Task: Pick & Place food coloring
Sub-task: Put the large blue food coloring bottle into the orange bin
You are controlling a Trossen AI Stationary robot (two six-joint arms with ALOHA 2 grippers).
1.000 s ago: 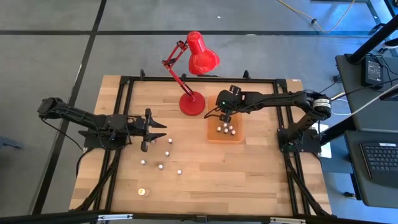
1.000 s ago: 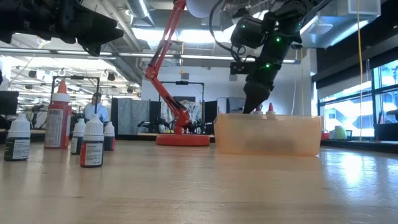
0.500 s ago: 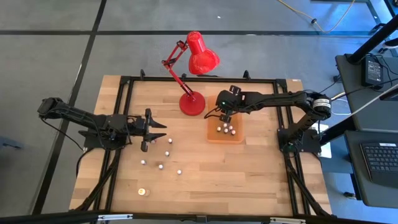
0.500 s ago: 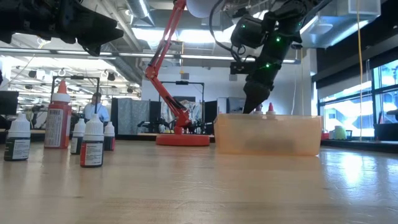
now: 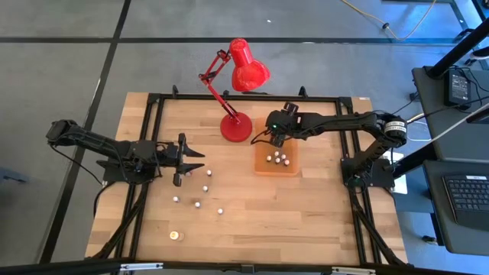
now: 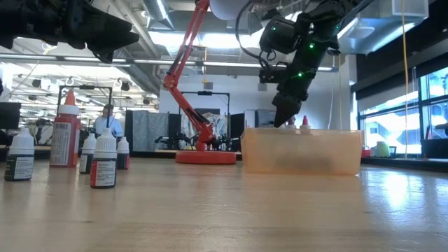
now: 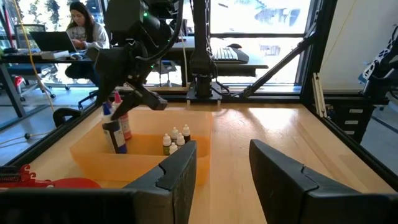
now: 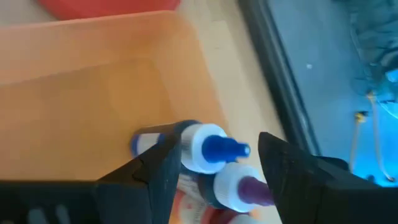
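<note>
Orange and translucent, the tray (image 5: 276,163) is sitting on the wooden table (image 5: 306,206) just to the right of the red desk lamp (image 5: 236,84), with the right gripper (image 5: 276,143) hanging over its back edge. In the right wrist view its fingers (image 8: 155,168) are standing apart on either side of a blue-tipped bottle (image 8: 202,147) and touching nothing, with a purple-tipped bottle (image 8: 239,190) just beside that one; both are standing inside the tray. The left wrist view is showing the same pair of taller bottles (image 7: 115,127) upright below the gripper, near a cluster of small white-capped bottles (image 7: 175,138) toward the tray's middle. From above, that cluster (image 5: 277,159) is showing as white dots in the tray.

The left gripper (image 5: 194,159) is hovering at the table's left side, its fingers (image 7: 180,169) parted with nothing between them. More food coloring bottles (image 5: 197,188) are lying scattered on the wood just in front of it, well apart from the tray. In the low view these are standing upright: a tall red bottle (image 6: 65,133), a dark one (image 6: 19,155), and a red-labelled one (image 6: 104,160) with others close behind. A person (image 7: 81,28) is sitting at a desk in the room beyond
</note>
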